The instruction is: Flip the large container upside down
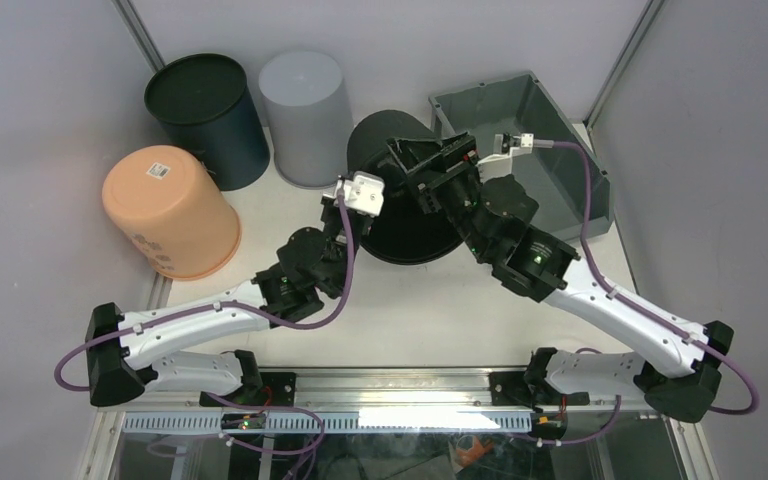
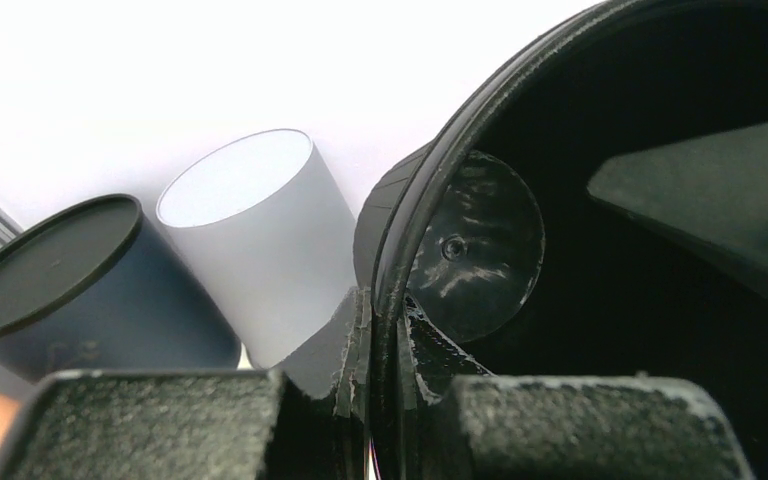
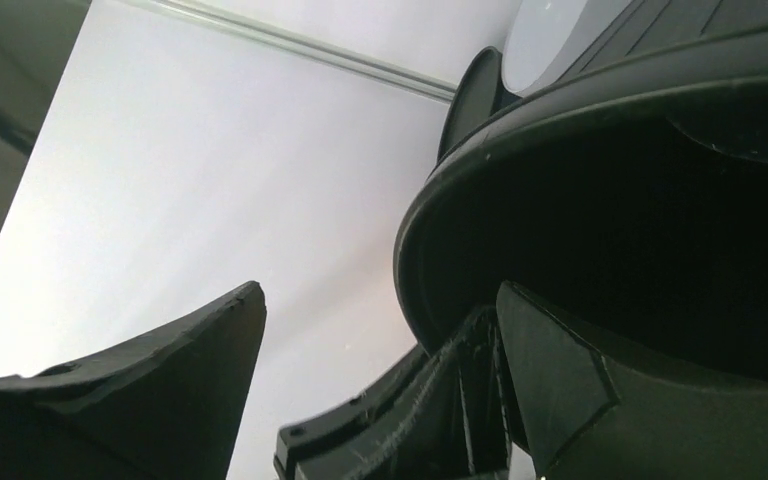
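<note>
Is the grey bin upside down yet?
No, the grey bin sits with its open inside facing up in the overhead view.

Top view overhead, facing down table (image 1: 440, 310); both wrist views close-up, sharing black bucket (image 1: 412, 236) rim.

- orange bucket (image 1: 170, 210) — upside down at the left of the table (image 1: 440, 310), label on its base
- dark blue bucket (image 1: 207, 105) and pale grey bucket (image 1: 306, 115) — side by side behind it
- black bucket (image 1: 415, 235) — tipped over, centre
</note>
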Robot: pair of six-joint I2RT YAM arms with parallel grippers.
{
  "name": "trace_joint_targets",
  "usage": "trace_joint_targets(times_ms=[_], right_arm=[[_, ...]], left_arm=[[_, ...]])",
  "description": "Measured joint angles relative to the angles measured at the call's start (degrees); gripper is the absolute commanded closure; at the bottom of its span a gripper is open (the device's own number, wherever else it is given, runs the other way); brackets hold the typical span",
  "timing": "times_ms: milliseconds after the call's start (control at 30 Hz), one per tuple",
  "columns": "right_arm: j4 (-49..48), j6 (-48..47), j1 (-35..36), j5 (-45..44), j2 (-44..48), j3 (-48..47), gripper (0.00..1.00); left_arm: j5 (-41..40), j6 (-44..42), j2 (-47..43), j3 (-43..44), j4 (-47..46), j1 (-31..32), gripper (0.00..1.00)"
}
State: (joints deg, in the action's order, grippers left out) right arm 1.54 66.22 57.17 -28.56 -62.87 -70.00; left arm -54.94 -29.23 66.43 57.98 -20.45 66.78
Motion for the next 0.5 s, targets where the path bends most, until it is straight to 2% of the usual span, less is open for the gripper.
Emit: trace_joint_targets(times_ms=[300,400,500], right_arm=[[1.40,5.90,1.38,-6.10,-5.14,-1.14,0.27],[1.79,6.54,1.79,-7.21,-7.10,-2.45,0.43],[1.75,7.10,2.32,-8.22,-8.13,-2.99,0.71]], left_arm=[[4.11,-8.90,-2.58,-11.87,-18.08,2.38,1.00],[5.73,-11.37,-2.60,-13.49,-21.88,3.39,1.00],[6.16,-13.64,-2.60,-14.23,-24.04,4.24,1.00]])
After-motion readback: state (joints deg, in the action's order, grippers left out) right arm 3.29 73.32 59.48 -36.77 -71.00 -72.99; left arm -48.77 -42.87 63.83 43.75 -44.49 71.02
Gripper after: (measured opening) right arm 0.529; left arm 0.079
